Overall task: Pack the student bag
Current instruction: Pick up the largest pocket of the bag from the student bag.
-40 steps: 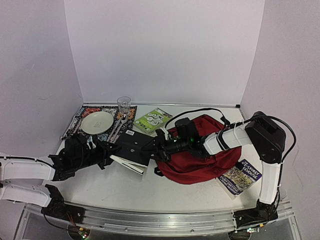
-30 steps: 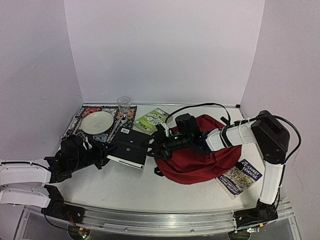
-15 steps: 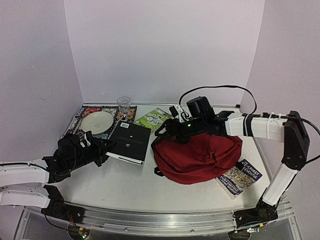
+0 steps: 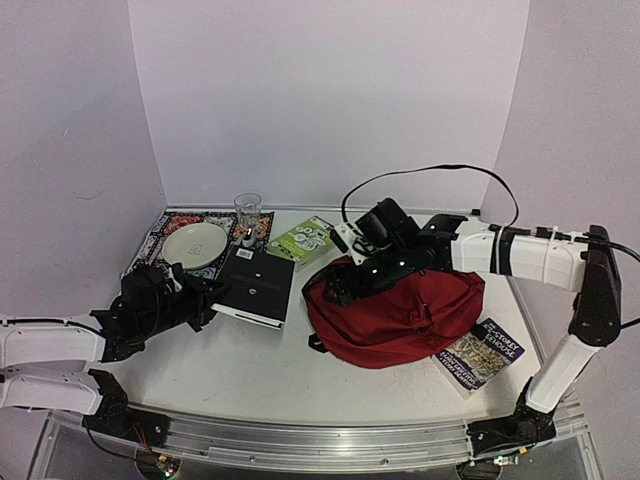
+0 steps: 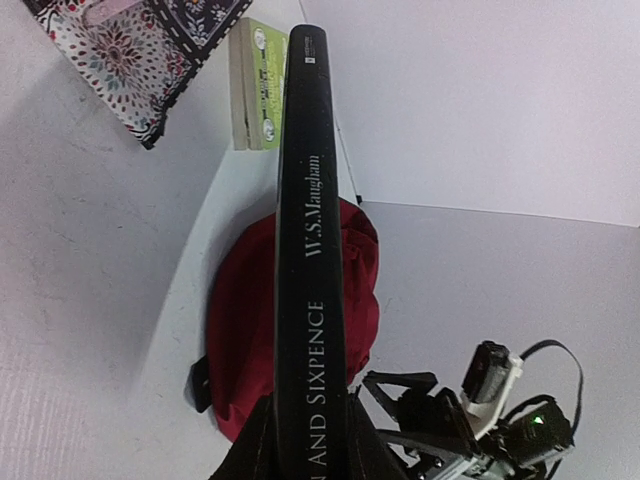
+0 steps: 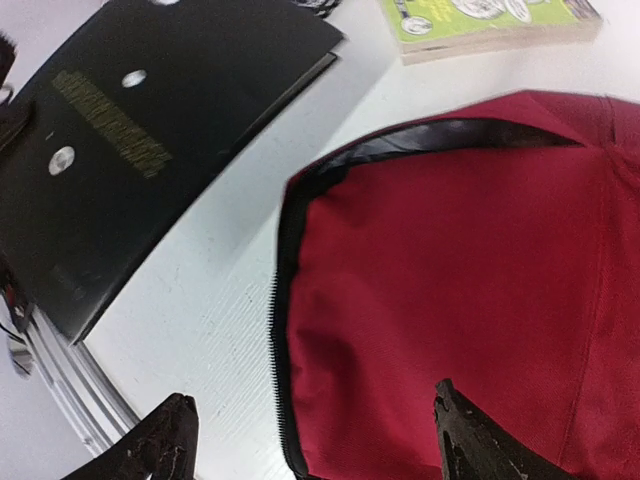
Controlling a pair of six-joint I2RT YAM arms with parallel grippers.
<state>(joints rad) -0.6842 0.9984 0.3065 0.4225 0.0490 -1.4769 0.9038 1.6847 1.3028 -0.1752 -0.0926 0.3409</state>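
Observation:
The student bag (image 4: 405, 318), dark red with black zip trim, lies at the table's middle right. My right gripper (image 4: 342, 287) hangs open just above its left edge. In the right wrist view the fingers (image 6: 166, 446) straddle the bag's (image 6: 470, 280) black zip line, one over bare table and one over red fabric, with nothing between them. My left gripper (image 4: 208, 298) is shut on the near edge of a black book (image 4: 256, 285), which is held tilted off the table to the left of the bag. Its spine (image 5: 308, 250) runs away from the left gripper (image 5: 310, 450) toward the bag (image 5: 240, 330).
A green book (image 4: 305, 240) lies behind the bag, and a dark-covered book (image 4: 482, 352) at its front right. A patterned placemat (image 4: 158, 232) at the back left carries a plate (image 4: 194, 244), a glass (image 4: 247, 212) and cutlery. White walls close three sides.
My right gripper swung from the black book to behind the bag, then came down to the bag's left edge, jaws widening. The left gripper drew the black book leftward.

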